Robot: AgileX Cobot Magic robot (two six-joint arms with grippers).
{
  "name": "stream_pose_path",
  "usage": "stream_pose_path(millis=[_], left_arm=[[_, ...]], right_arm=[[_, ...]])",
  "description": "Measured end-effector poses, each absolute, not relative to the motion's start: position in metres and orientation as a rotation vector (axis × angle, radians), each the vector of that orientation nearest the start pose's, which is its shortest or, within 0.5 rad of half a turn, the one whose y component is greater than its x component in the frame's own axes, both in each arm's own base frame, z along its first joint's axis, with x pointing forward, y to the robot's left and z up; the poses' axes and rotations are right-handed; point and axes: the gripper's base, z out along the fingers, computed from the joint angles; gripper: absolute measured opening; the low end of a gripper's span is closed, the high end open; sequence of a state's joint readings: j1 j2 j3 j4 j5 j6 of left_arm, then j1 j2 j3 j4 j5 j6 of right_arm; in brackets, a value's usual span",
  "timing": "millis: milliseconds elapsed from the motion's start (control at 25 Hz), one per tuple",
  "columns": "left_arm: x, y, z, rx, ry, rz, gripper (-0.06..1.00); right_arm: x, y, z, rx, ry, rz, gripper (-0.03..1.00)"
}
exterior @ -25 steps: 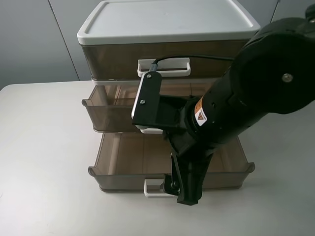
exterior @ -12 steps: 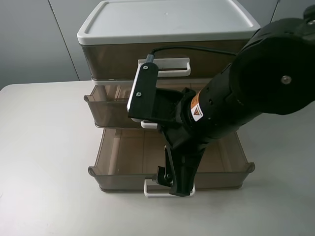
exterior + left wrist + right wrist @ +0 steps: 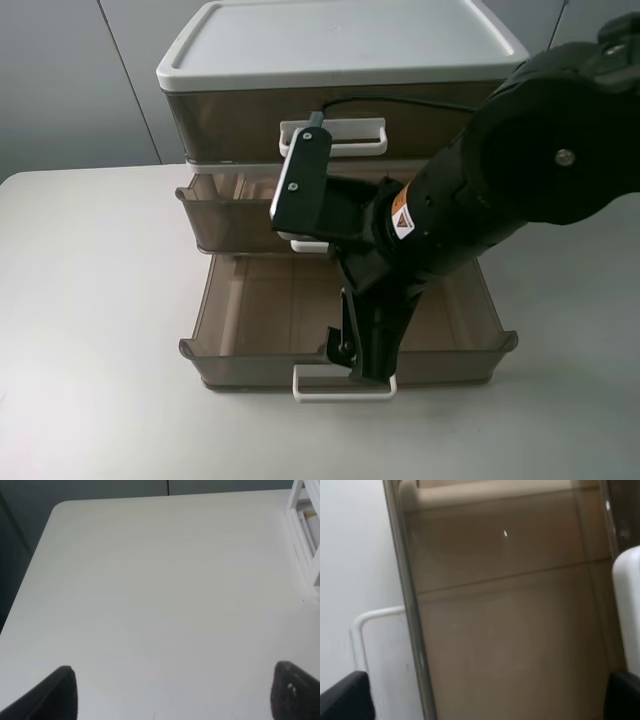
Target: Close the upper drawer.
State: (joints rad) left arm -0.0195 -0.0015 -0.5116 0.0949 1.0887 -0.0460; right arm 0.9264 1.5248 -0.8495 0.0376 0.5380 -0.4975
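The upper drawer [image 3: 225, 215], smoky brown with a shallow front, stands partly open under the taller top drawer [image 3: 230, 120]. My right arm reaches across the cabinet's front, and its wrist plate [image 3: 303, 190] lies against the upper drawer's front at the white handle [image 3: 298, 240]. My right gripper [image 3: 362, 362] points down over the front wall of the lowest drawer [image 3: 250, 310]. In the right wrist view that gripper [image 3: 485, 700] is open and empty, over the drawer's brown floor [image 3: 510, 605]. My left gripper [image 3: 175, 695] is open and empty over bare table.
The lowest drawer is pulled far out, with its white loop handle [image 3: 340, 388] at the front; the handle also shows in the right wrist view [image 3: 375, 625]. A white lid [image 3: 340, 40] tops the cabinet. The white table [image 3: 90, 300] extends left and right of it.
The upper drawer has slid back toward the cabinet with my right arm against its front. The right gripper has drawn back from past the lowest handle to over the lowest drawer's front wall.
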Motion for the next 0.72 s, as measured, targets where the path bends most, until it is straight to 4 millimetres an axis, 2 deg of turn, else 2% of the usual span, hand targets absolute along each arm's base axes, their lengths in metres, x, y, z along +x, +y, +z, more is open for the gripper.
stream_pose_path(millis=[400, 720], left_arm=[[-0.008, 0.008, 0.279, -0.034, 2.056, 0.073, 0.74], [-0.008, 0.008, 0.279, -0.034, 2.056, 0.073, 0.74]], right_arm=[[0.184, 0.228, 0.194, -1.740, 2.039, 0.111, 0.70], [0.199, 0.232, 0.193, -1.689, 1.939, 0.084, 0.70]])
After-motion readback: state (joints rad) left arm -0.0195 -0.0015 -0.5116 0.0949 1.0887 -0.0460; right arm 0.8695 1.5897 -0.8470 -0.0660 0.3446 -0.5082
